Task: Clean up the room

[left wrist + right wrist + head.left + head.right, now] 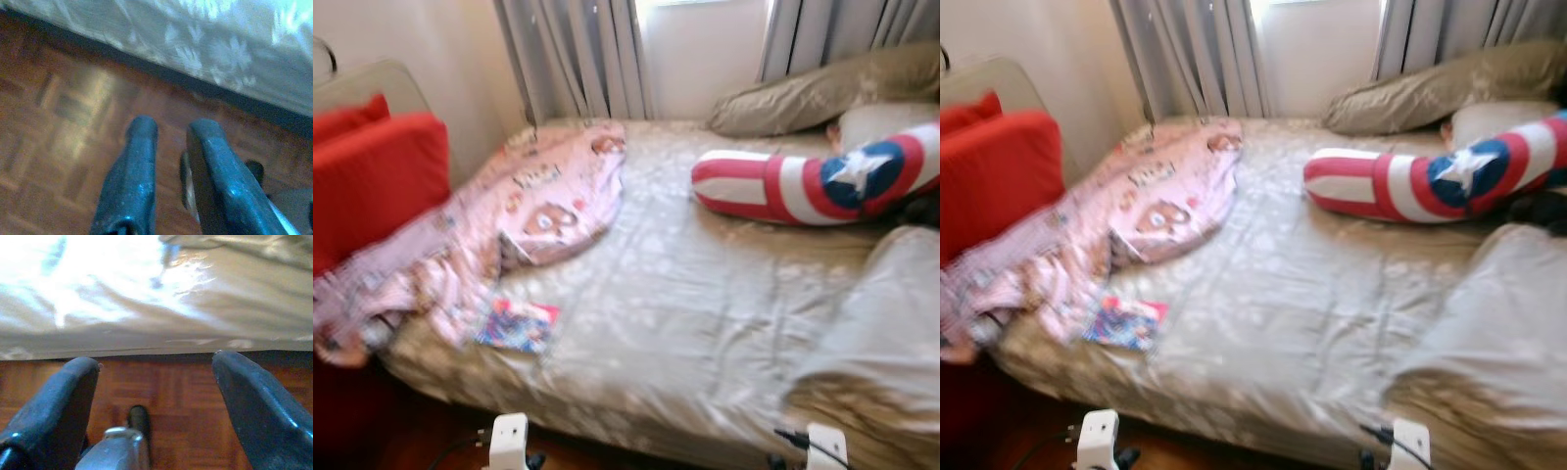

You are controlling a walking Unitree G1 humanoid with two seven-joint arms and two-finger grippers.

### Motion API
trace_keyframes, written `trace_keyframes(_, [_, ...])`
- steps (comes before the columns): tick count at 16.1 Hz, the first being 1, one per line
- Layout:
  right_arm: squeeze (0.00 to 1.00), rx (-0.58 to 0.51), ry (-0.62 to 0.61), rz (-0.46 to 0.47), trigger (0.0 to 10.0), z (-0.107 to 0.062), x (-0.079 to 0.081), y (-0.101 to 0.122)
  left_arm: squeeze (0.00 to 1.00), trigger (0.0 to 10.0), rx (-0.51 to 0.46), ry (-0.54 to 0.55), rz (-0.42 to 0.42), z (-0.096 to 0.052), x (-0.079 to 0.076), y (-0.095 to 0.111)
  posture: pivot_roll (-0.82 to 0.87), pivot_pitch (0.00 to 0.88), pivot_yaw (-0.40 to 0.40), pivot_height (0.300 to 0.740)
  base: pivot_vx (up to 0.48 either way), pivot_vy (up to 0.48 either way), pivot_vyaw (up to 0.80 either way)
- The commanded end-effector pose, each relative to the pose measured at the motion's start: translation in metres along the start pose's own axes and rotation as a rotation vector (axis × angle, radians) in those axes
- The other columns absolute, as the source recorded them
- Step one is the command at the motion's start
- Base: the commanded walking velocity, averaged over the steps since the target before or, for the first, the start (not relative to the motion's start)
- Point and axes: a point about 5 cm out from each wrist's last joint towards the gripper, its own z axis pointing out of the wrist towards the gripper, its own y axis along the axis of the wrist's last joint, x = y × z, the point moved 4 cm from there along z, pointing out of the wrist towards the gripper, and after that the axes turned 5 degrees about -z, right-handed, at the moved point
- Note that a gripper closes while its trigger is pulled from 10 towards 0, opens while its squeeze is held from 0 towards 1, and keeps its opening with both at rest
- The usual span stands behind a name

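- Bed (705, 323) takes up most of the head view; beige floral sheet, rumpled, slightly blurred.
- Grey curtains (578, 59) at 12 o'clock behind the bed, bright window strip between them.
- Red cushion (372, 181) at 9 o'clock, off the bed's left edge, against a beige backrest.
- Pink printed blanket (509, 215) bunched from 11 to 8 o'clock on the bed, its lower end spilling over the left edge below the cushion.
- Folded beige duvet (881, 313) heaped at 4 o'clock on the bed.
- Beige pillow (803, 93) at 1 o'clock against the wall; a paler pillow just under it at 2 o'clock.
- Red-white-blue bolster pillow with a star shield print (803, 186) at 2 o'clock, lying across the sheet below the pillows.
- Small colourful book or magazine (517, 325) at 7 o'clock, flat on the sheet, touching the blanket's lower edge.
- Left gripper (171, 132): hanging low over the wood parquet floor (58, 147) near the bed skirt, fingers nearly together with a thin gap, nothing held.
- Right gripper (155, 363): also low over the parquet, pointing at the bed's side, fingers spread wide, nothing between them.
- White wrist housings of both arms show at 6 o'clock in the head view.
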Motion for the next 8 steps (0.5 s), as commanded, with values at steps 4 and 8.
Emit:
trace_keyframes(4, [0.0,0.027,0.02,0.018,10.0,0.0,0.008,-0.007,0.0,10.0,0.007,0.025,-0.008,-0.005,0.017,-0.007,-0.02,0.0,0.096,0.74,0.0,-0.384,-0.31])
trace_keyframes(8, [0.0,0.029,0.024,0.007,10.0,0.0,0.007,-0.007,0.0,10.0,0.012,0.034,-0.023,-0.007,0.021,-0.013,-0.02,0.0,0.09,0.74,0.0,-0.192,-0.72])
